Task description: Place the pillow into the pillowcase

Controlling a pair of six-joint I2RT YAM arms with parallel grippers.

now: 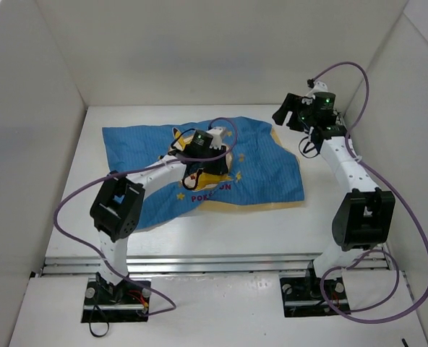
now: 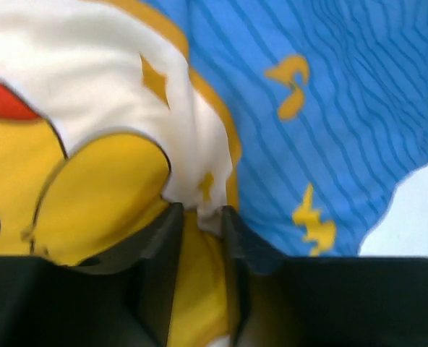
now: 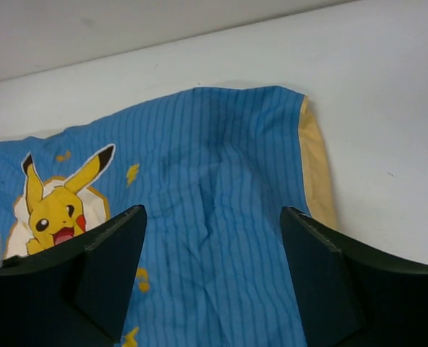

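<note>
Left jaws pinch fold of pillowcase (image 1: 264,155) on worktop (image 1: 221,231); right jaws wide, empty, near its corner. Step: opening case. Next calls for locating mouth; pillow unseen.

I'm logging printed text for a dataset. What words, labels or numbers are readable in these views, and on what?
"POK...ON": curved red letters printed on the blue striped fabric pillowcase, seen in the top view. The middle letters are too small and blurred to read.
No other words, numbers or labels can be read in the top view or in either wrist view.
</note>
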